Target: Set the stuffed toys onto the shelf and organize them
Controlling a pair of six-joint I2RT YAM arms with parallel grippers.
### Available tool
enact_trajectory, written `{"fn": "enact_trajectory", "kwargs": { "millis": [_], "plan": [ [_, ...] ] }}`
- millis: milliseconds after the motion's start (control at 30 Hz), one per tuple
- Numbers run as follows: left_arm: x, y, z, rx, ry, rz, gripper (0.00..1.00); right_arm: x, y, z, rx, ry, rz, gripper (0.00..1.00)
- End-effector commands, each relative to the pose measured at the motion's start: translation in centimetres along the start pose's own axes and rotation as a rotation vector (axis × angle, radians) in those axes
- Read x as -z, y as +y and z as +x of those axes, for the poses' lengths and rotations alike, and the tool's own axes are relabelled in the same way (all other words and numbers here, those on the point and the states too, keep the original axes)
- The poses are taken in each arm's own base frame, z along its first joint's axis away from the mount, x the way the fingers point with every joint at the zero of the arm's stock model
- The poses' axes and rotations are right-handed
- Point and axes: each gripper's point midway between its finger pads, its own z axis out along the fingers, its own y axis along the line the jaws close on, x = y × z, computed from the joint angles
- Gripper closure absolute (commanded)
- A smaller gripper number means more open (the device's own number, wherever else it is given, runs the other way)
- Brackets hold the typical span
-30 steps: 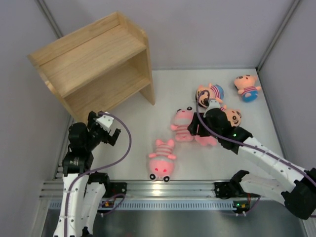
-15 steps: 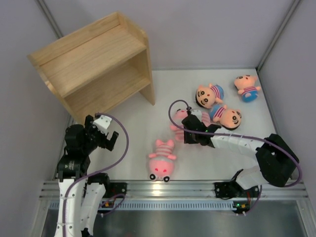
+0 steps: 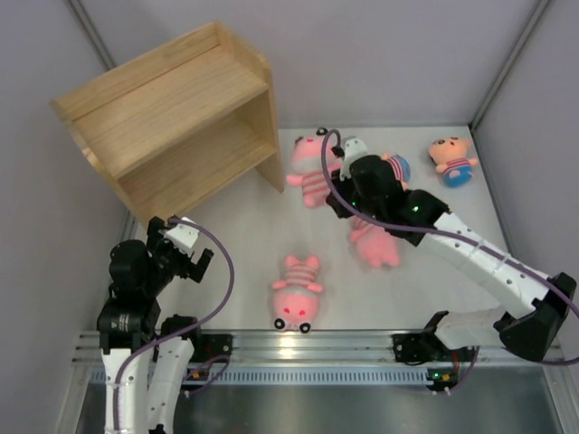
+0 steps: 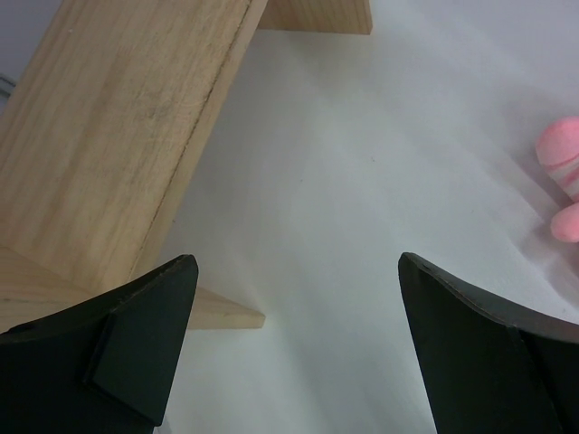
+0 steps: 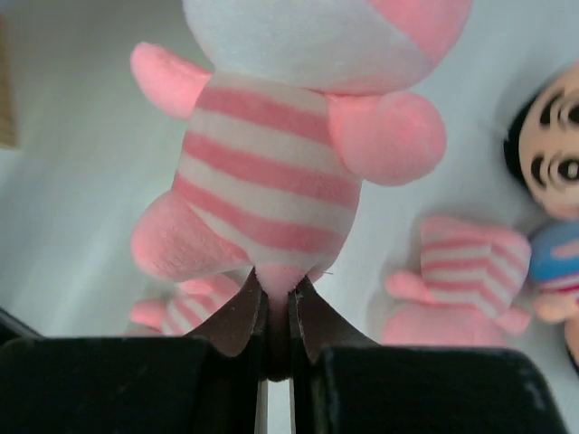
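My right gripper is shut on a pink striped animal and holds it above the table, right of the shelf. In the right wrist view the jaws pinch the bottom of this toy. Two more pink striped animals lie on the table, one under the right arm and one near the front. A doll lies at the back right; another doll is half hidden behind the arm. My left gripper stands open and empty, raised in front of the shelf.
The wooden shelf's side panel is close to the left gripper's left finger. Grey walls enclose the table on three sides. A pink toy shows at the right edge of the left wrist view. The rail runs along the front.
My right gripper shut on a pink striped animal, lifted it and carried it back and left toward the shelf. The left arm drew back and up a little, still open.
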Motion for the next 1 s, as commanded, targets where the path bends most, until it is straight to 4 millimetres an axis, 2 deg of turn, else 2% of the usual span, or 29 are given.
{"fn": "enact_trajectory", "kwargs": {
  "millis": [0, 67, 100, 133, 167, 200, 233, 267, 300, 333, 367, 400, 433, 567, 700, 767, 867, 900, 967],
  "plan": [
    [1.5, 0.7, -1.1, -0.046, -0.018, -0.048, 0.01, 5.0, 4.1, -5.5, 0.201, -0.079, -0.214, 1.0],
    [2.2, 0.8, -1.4, -0.05, -0.026, -0.063, 0.01, 5.3, 6.0, -6.9, 0.231, -0.095, -0.303, 1.0],
    [2.6, 0.9, -2.0, -0.058, -0.04, -0.067, 0.01, 6.3, 6.9, -9.1, 0.236, -0.142, -0.339, 1.0],
    [2.9, 0.9, -2.2, -0.063, -0.047, -0.072, 0.01, 6.5, 7.6, -9.5, 0.261, -0.138, -0.369, 1.0],
    [3.1, 0.8, -2.4, -0.067, -0.054, -0.073, 0.01, 5.4, 8.8, -9.2, 0.276, -0.098, -0.42, 1.0],
    [3.4, 0.8, -2.7, -0.072, -0.063, -0.076, 0.01, 6.2, 9.7, -11.0, 0.282, -0.132, -0.452, 1.0],
    [3.7, 0.9, -2.9, -0.077, -0.071, -0.083, 0.01, 6.0, 10.2, -11.0, 0.293, -0.115, -0.475, 1.0],
    [3.9, 0.9, -3.0, -0.081, -0.076, -0.088, 0.01, 4.6, 11.2, -10.4, 0.3, -0.065, -0.514, 1.0],
    [4.0, 0.9, -3.1, -0.084, -0.079, -0.09, 0.01, 5.3, 11.9, -12.0, 0.306, -0.095, -0.536, 1.0],
    [4.3, 0.9, -3.3, -0.088, -0.086, -0.095, 0.01, 5.0, 11.9, -11.2, 0.306, -0.039, -0.538, 1.0],
    [4.4, 0.9, -3.3, -0.091, -0.086, -0.095, 0.01, 3.4, 12.3, -10.5, 0.312, 0.013, -0.537, 1.0],
    [4.5, 1.0, -3.4, -0.092, -0.091, -0.1, 0.01, 3.8, 12.7, -11.1, 0.318, 0.011, -0.543, 1.0],
    [4.6, 0.9, -3.5, -0.095, -0.093, -0.096, 0.01, 3.4, 12.7, -10.5, 0.321, 0.04, -0.542, 1.0],
    [4.5, 0.7, -3.4, -0.103, -0.096, -0.088, 0.01, 1.9, 13.4, -5.6, 0.368, 0.162, -0.571, 1.0],
    [4.2, 0.4, -3.0, -0.107, -0.091, -0.07, 0.01, 1.4, 13.6, -3.7, 0.358, 0.207, -0.581, 1.0],
    [4.1, 0.3, -2.9, -0.106, -0.089, -0.067, 0.01, 1.0, 13.3, -4.2, 0.361, 0.183, -0.554, 1.0],
    [4.0, 0.3, -2.7, -0.105, -0.087, -0.066, 0.01, 0.3, 13.5, -6.5, 0.358, 0.096, -0.532, 1.0],
    [4.0, 0.3, -2.6, -0.107, -0.084, -0.066, 0.01, 0.6, 13.9, -7.9, 0.357, 0.053, -0.538, 1.0],
    [4.1, 0.3, -2.5, -0.116, -0.084, -0.072, 0.01, -0.1, 14.3, -8.8, 0.353, 0.034, -0.545, 1.0]
  ]
}}
